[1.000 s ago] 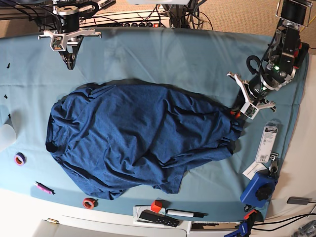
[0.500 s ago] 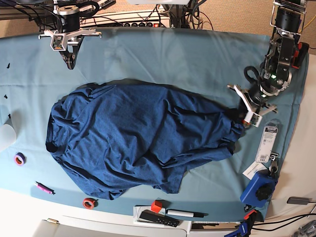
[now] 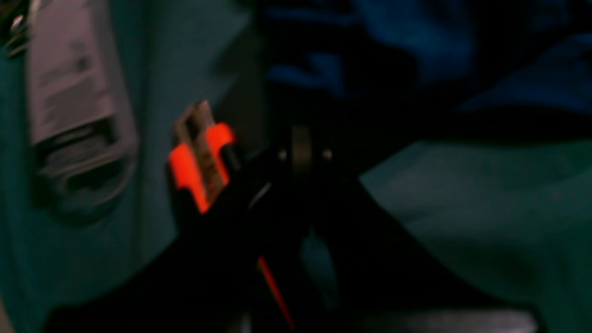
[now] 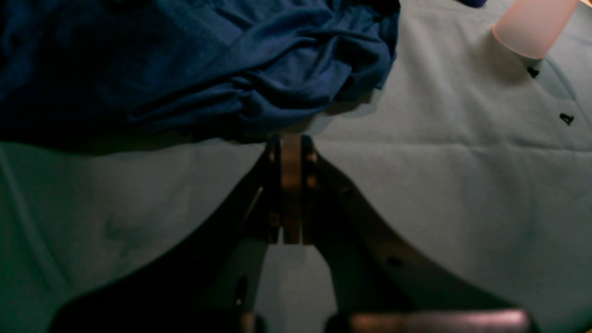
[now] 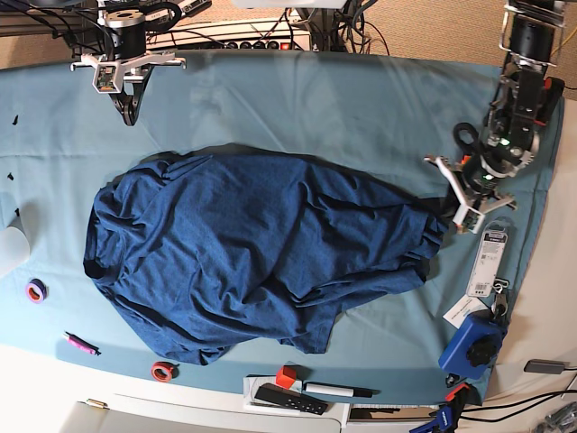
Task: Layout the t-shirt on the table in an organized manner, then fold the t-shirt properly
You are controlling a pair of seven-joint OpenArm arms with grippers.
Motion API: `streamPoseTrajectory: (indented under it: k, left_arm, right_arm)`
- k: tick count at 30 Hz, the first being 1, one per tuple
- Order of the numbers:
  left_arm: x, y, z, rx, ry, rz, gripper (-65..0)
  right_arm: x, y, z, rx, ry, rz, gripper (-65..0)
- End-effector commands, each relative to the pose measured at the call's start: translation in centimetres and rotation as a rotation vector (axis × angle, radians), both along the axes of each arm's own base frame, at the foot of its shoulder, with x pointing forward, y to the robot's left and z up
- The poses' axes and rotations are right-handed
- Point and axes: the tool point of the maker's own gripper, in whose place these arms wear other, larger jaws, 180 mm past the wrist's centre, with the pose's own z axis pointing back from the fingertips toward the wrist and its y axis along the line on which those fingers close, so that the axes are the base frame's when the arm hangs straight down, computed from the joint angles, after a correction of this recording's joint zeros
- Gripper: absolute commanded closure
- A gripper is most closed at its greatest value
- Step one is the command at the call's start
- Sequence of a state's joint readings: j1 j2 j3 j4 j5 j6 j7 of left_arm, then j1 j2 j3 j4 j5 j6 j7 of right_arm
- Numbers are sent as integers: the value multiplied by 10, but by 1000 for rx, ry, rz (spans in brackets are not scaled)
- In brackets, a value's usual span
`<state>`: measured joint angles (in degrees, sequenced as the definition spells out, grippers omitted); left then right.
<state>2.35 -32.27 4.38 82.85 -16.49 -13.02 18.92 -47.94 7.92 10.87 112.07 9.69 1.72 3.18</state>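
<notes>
Starting at the left of the base view, your right end effector (image 5: pixel 127 101) hangs above the far edge of the table (image 5: pixel 297 99), just where it was a second ago, well apart from the cloth. Its wrist view shows the jaws pressed together with nothing between them.

The t-shirt (image 5: pixel 252 253) lies crumpled in a broad heap across the middle of the table, sleeves bunched under, and its outline has barely altered.

At the right is the real change: your left end effector (image 5: pixel 451 209) has shifted and turned slightly over the last second at the garment's right-hand hem, and now sits at the fabric's edge. The left wrist view is dark and blurred; the jaws look close together against the navy folds, but I cannot tell whether any cloth is caught. My reading is that you are at the start of the spreading step, about to take a hem corner and draw it outward.

Just beside that end effector lies a white tag (image 5: pixel 490 260) with printing on it, too small and blurred to read in either view. No other writing is legible.
</notes>
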Motion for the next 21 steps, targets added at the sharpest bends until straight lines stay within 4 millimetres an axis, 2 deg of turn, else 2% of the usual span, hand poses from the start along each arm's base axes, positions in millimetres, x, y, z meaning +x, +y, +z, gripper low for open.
streamPoseTrajectory:
  k: [1,7,12,21]
  left_arm:
    - [4,14,7,43,-9,10,0]
    - [1,24,7,62,12,4,0]
    - [-1,25,7,43,29,8,0]
    - [-32,-4,-7,-145,245,-80,0]
  right_arm:
    - [1,-1,8,-10,-28,5,0]
    - [1,-1,8,-11,-29,6,0]
    - [1,-1,8,-10,-28,5,0]
    - [1,-1,8,-11,-28,5,0]
